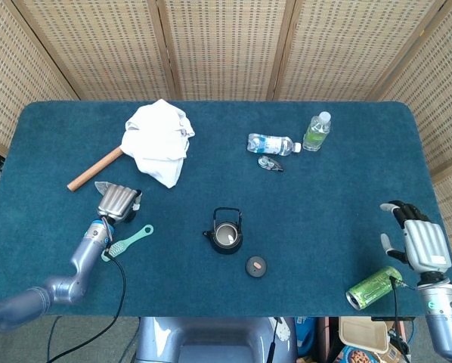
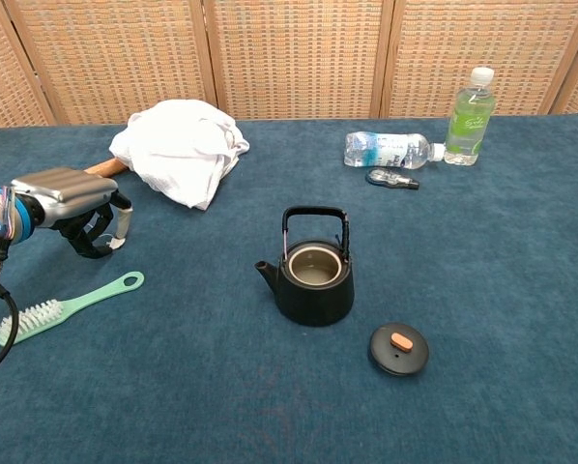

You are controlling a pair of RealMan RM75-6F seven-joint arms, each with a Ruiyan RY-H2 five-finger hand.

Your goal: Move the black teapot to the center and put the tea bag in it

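Carpet-like blue cloth covers the table (image 2: 521, 319) all the way across. Nearest to me on it lies the round black lid (image 2: 398, 349) with a small orange knob. Just past the lid sits the teapot (image 2: 313, 275), open on top, handle up, spout toward my left. It is close to the middle of the table.

Off to my left lies a green brush (image 2: 62, 307). Just behind the brush is my left hand (image 2: 65, 205). Its fingers are curled down, and the tea bag (image 2: 122, 224) is at the fingertips, not yet gripped. The bag is partly hidden, so I can only see a pale bit of it.

My right hand (image 1: 415, 240) is far over at the right edge. Its fingers are spread and hold nothing. A green can (image 1: 374, 286) lies on its side just beside it.

Farther back, a white cloth (image 2: 181, 148) is bunched up over a wooden stick (image 1: 94, 169). On the other side, a clear bottle (image 2: 389, 150) lies down, a small dark thing (image 2: 392, 178) lies near it, and a green bottle (image 2: 468, 116) stands up.

Behind the table stand woven screens (image 2: 289, 53) with wooden frames.
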